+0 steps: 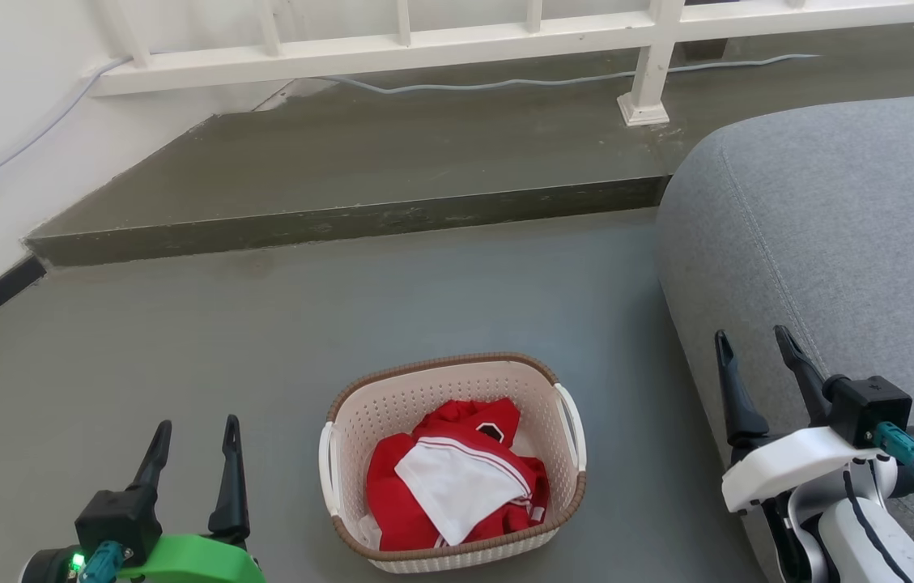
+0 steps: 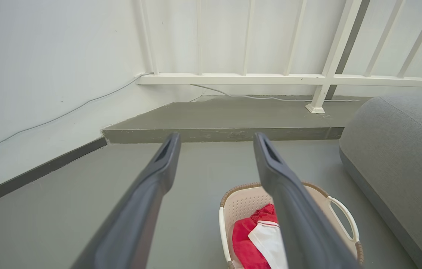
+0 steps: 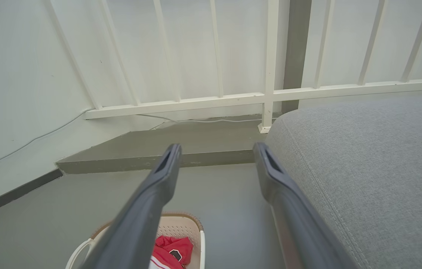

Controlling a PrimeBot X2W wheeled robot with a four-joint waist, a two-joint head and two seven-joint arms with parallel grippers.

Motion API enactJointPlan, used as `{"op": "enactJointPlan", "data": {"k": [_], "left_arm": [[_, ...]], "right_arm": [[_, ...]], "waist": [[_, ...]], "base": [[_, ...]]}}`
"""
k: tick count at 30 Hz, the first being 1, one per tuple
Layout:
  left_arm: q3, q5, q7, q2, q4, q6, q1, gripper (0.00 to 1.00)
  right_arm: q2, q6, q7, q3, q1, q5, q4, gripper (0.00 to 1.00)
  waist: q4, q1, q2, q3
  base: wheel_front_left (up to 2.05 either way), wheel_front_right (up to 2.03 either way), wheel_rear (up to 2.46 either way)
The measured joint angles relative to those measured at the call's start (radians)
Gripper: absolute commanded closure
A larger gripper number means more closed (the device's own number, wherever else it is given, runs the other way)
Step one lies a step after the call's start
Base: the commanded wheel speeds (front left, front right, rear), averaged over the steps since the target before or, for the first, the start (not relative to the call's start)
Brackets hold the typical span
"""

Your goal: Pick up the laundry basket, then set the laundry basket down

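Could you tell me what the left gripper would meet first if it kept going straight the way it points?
Probably the raised step, though depth is unclear: the open left gripper aims over bare floor at it. The laundry basket lies to its right.

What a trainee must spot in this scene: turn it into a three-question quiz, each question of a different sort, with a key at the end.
1. True or false: the left tool is gripping a handle of the laundry basket.
2. What lies inside the basket? A) red and white clothing B) blue towels C) shoes
3. Fill in: the grey sofa stands to the robot's ___ of the basket.

Key: 1 false, it is open and apart from the basket; 2 A; 3 right.
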Motion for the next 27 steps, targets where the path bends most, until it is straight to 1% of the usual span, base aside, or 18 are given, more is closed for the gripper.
{"op": "enactJointPlan", "data": {"k": [4, 11, 13, 14, 20, 25, 27], "left_arm": [[0.004, 0.008, 0.009, -0.015, -0.011, 0.000, 0.005, 0.00], [0.009, 0.024, 0.028, -0.022, -0.037, 0.000, 0.022, 0.00], [0.009, 0.029, 0.032, -0.027, -0.041, 0.000, 0.022, 0.00], [0.010, 0.033, 0.036, -0.030, -0.044, 0.000, 0.023, 1.00], [-0.005, 0.034, 0.040, -0.054, 0.023, 0.000, 0.026, 1.00], [-0.010, -0.001, 0.040, -0.056, 0.025, -0.003, 0.035, 1.00], [-0.013, -0.020, 0.040, -0.057, 0.023, -0.009, 0.041, 1.00]], "right_arm": [[-0.002, 0.000, 0.000, 0.000, 0.000, -0.008, -0.004, 0.00], [-0.004, 0.000, 0.003, 0.000, 0.013, -0.016, -0.011, 0.00], [-0.005, -0.007, 0.007, 0.000, 0.015, -0.016, -0.013, 0.00], [-0.006, -0.007, 0.008, 0.000, 0.015, -0.016, -0.015, 1.00], [0.022, -0.006, 0.008, 0.011, 0.054, -0.016, 0.044, 1.00], [0.029, -0.002, 0.008, 0.009, 0.070, 0.012, 0.046, 1.00], [0.030, 0.006, 0.011, 0.004, 0.071, 0.039, 0.044, 1.00]], "waist": [[0.000, 0.0000, 0.0000, 0.000], [0.000, 0.0000, 0.0000, 0.002], [0.001, 0.0000, 0.0000, 0.003], [0.001, 0.0000, 0.0000, 0.004], [0.001, 0.0000, 0.0000, 0.004], [0.003, 0.0001, 0.0000, 0.005], [0.006, 0.0000, 0.0000, 0.004]], "base": [[0.00, 0.00, 0.00], [0.00, 0.00, 0.00], [0.00, 0.00, 0.00], [0.00, 0.00, 0.00], [0.00, 0.00, 0.00], [0.00, 0.00, 0.00], [0.00, 0.00, 0.00]]}}
